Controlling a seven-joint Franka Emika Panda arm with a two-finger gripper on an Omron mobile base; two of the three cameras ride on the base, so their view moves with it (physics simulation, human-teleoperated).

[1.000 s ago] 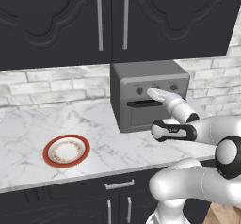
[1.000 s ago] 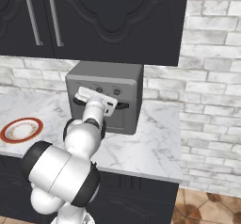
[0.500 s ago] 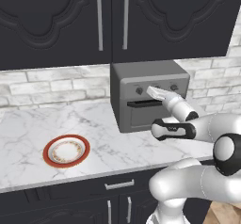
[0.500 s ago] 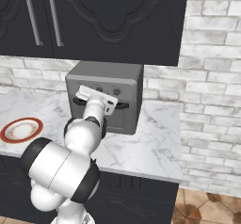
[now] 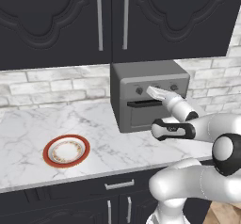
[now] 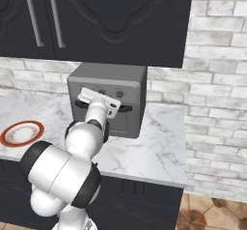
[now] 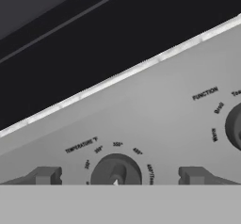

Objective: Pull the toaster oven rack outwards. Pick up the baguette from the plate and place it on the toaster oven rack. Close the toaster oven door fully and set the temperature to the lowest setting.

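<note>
The grey toaster oven (image 5: 141, 77) (image 6: 108, 74) stands on the counter against the brick wall. Its door (image 5: 147, 117) is up and shut, so the rack is hidden behind it. My gripper (image 5: 153, 92) (image 6: 99, 97) (image 7: 116, 177) is at the knob row, open. One fingertip (image 7: 47, 176) stands on each side of the temperature knob (image 7: 115, 171), apart from it. The function knob (image 7: 234, 126) lies to the right in the hand view. The red-rimmed plate (image 5: 67, 151) (image 6: 21, 133) lies bare on the counter to the left. The baguette is out of view.
Dark upper cabinets (image 5: 113, 20) hang close above the oven. The marble counter (image 5: 28, 124) stretches left of the oven, with drawers below its front edge. Brick wall (image 6: 217, 103) runs behind and to the right.
The hand has stayed at the knob row, still open. The arm behind it has shifted slightly.
</note>
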